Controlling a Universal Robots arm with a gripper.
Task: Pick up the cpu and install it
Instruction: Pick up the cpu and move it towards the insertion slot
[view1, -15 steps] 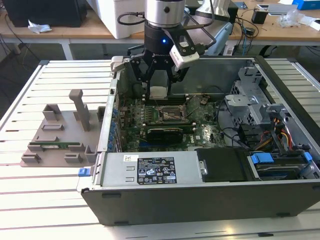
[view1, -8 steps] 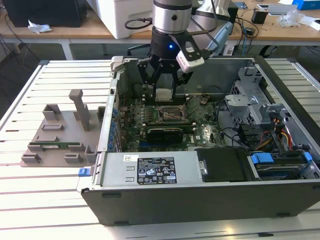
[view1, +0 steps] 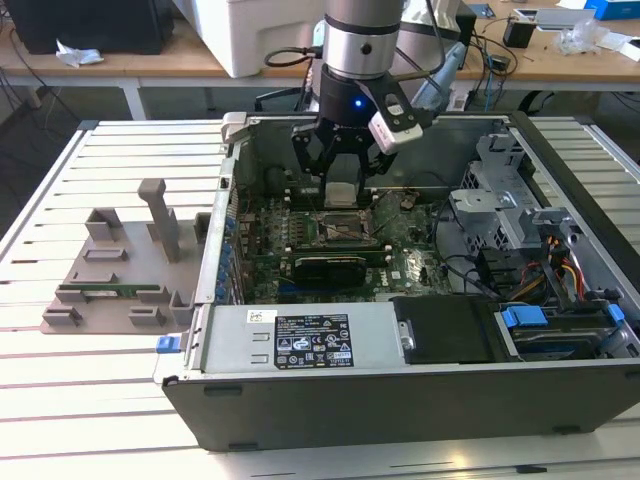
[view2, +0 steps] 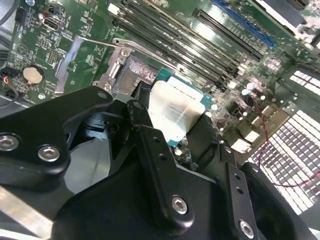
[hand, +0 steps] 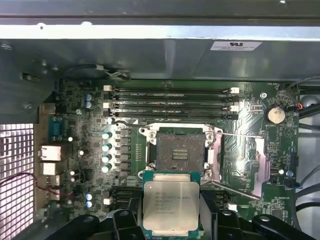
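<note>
My gripper (view1: 341, 186) hangs inside the open computer case (view1: 400, 400), shut on the cpu (view1: 342, 194). The cpu is a flat square chip with a silvery top and a green rim, held level between the two black fingers (hand: 126, 219). It sits a little above the motherboard, just beside the open metal-framed socket (hand: 177, 151), whose metal load plate (hand: 250, 165) is swung aside. In the second wrist view the cpu (view2: 175, 112) shows between the fingers (view2: 145, 137), partly over the socket's edge (view2: 131, 75). The socket (view1: 345, 229) lies just in front of the gripper in the exterior view.
Memory slots (hand: 170, 100) run along the socket's far side. A black card (view1: 330, 265), the power supply (view1: 310, 340) and a drive cage (view1: 500, 210) crowd the case. On the exterior view's left, a grey fixture (view1: 120, 270) carries a green memory stick (view1: 110, 291).
</note>
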